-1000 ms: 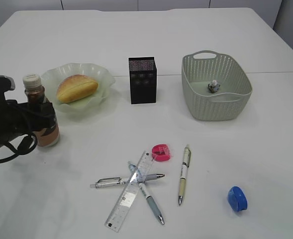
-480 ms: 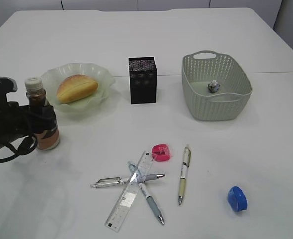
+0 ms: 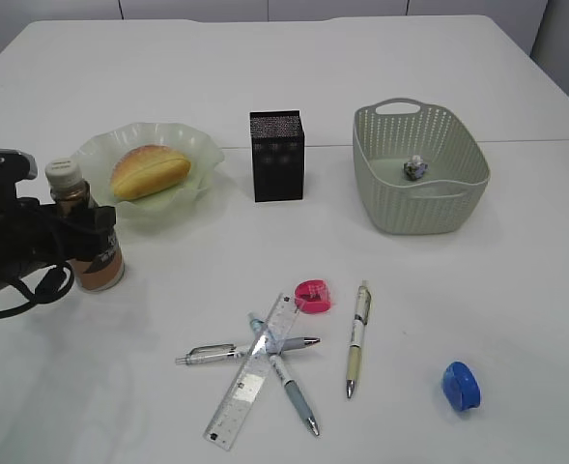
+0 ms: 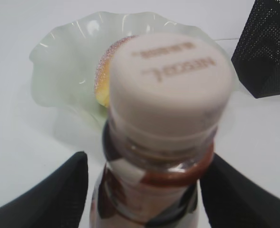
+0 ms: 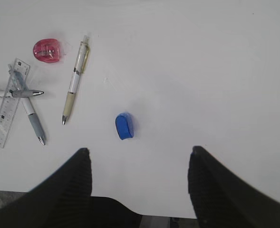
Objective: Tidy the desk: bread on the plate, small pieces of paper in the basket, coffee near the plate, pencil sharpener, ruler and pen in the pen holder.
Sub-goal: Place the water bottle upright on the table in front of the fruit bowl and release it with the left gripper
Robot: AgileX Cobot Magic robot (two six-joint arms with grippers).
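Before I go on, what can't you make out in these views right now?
- Left wrist view: the coffee base is cut off by the bottom edge; left gripper contact is unclear.
- Exterior view: the right gripper is off frame.
- Pen holder: mesh walls hide the inside.
- Basket: a single paper wad shows.

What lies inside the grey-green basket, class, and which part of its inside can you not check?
The basket holds one small crumpled wad of paper on its floor. Its near wall hides the front strip of the floor, so anything lying there cannot be seen.
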